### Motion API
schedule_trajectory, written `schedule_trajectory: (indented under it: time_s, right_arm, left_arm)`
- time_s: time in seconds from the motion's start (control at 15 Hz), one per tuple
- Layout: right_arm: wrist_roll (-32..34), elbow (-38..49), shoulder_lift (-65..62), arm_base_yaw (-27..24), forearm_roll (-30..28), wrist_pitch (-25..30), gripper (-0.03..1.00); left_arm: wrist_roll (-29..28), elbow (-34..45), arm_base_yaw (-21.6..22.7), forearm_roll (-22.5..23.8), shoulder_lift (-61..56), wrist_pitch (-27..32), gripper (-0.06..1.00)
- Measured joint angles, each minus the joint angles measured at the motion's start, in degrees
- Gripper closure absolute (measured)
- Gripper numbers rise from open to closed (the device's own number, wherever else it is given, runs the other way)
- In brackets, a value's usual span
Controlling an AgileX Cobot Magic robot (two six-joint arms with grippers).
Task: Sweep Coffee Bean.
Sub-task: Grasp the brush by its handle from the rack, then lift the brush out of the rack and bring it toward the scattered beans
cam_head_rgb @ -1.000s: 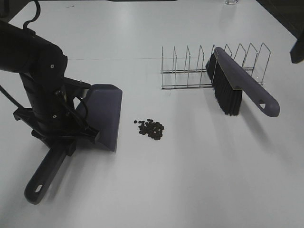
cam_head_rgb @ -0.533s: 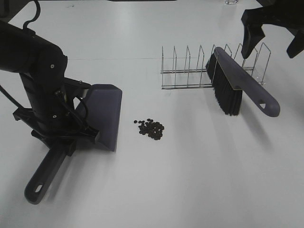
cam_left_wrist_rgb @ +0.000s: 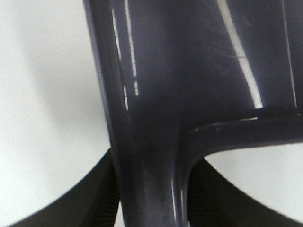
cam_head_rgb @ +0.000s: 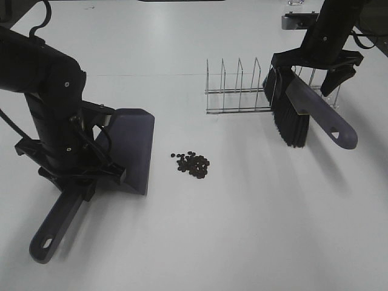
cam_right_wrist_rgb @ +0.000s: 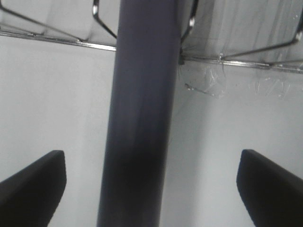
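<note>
Lying in a small dark heap, the coffee bean [cam_head_rgb: 193, 165], on the white table [cam_head_rgb: 242, 236], just off the open lip of the purple dustpan [cam_head_rgb: 132, 145] and well apart from the brush [cam_head_rgb: 291, 118]. Sitting untouched, same spot as a second ago. Holding the dustpan flat beside the heap, lip toward it, with the left gripper [cam_head_rgb: 82, 182] clenched on the dustpan handle [cam_left_wrist_rgb: 147, 142], as before. Leaning bristles-down against the wire rack [cam_head_rgb: 236, 91], that brush. Arriving just now with the right gripper [cam_head_rgb: 310, 71]: barely showing at the edge a second ago, hanging above the rack half a second ago, now straddling the brush handle [cam_right_wrist_rgb: 137, 118] with fingers [cam_right_wrist_rgb: 33, 184] released wide, one on each side, neither touching. Probably readying to close on the handle; no sweeping starting yet.
</note>
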Motion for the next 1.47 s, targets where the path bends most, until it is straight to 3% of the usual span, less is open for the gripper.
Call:
schedule_trajectory:
  time_s: [0.27, 0.47, 0.6, 0.73, 0.8, 1.13, 1.47]
  right_arm:
    - [-0.3, -2.1, 4.2, 0.0, 2.1, 0.2, 0.13]
    - [-0.4, -2.1, 4.8, 0.0, 2.7, 0.2, 0.23]
    - [-0.5, -2.1, 4.8, 0.0, 2.8, 0.2, 0.36]
    - [-0.5, -2.1, 4.8, 0.0, 2.8, 0.2, 0.64]
    - [-0.3, -2.1, 4.8, 0.0, 2.3, 0.2, 0.67]
    - [1.5, -1.3, 4.2, -0.1, 2.7, 0.1, 0.67]
    - [3.0, 13.9, -7.6, 0.0, 3.0, 0.3, 0.67]
  left_arm:
    - [-0.1, 0.0, 0.0, -0.2, 0.0, 0.1, 0.59]
    - [-0.1, 0.0, 0.0, -0.2, 0.0, 0.1, 0.59]
    - [-0.1, 0.0, 0.0, -0.2, 0.0, 0.1, 0.59]
    - [-0.1, 0.0, 0.0, -0.2, 0.0, 0.1, 0.59]
    - [-0.1, 0.0, 0.0, -0.2, 0.0, 0.1, 0.59]
    - [-0.1, 0.0, 0.0, -0.9, 0.0, 0.2, 0.59]
    - [-0.1, 0.0, 0.0, -1.3, 0.0, 0.2, 0.59]
